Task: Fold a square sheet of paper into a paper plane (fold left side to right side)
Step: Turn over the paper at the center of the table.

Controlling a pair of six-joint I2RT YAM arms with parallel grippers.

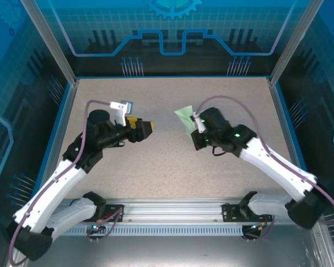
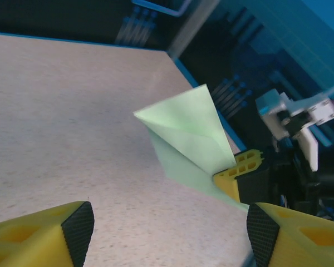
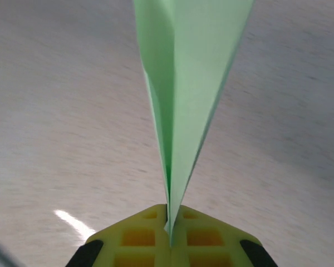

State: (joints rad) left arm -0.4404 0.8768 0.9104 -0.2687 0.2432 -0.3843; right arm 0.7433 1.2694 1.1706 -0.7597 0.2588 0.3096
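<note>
The pale mint-green paper plane (image 1: 185, 117), folded to a slim pointed shape, is held up off the table. My right gripper (image 1: 193, 127) is shut on its narrow end. In the right wrist view the folded layers of the plane (image 3: 192, 83) rise straight out of the closed yellow jaws of my right gripper (image 3: 170, 236). My left gripper (image 1: 146, 129) hangs to the left of the plane, apart from it, and is open. The left wrist view shows my left gripper (image 2: 170, 233) with only table between its black pads (image 2: 78, 228). Beyond them is the plane (image 2: 189, 133), pinched by the other gripper's yellow finger (image 2: 239, 172).
The speckled beige table (image 1: 167, 172) has a raised blue border (image 1: 61, 122) and aluminium corner posts (image 1: 47, 39). A metal rail (image 1: 172, 214) carrying both arm bases runs along the near edge. The right arm's body (image 2: 300, 178) stands close past the left gripper's right finger.
</note>
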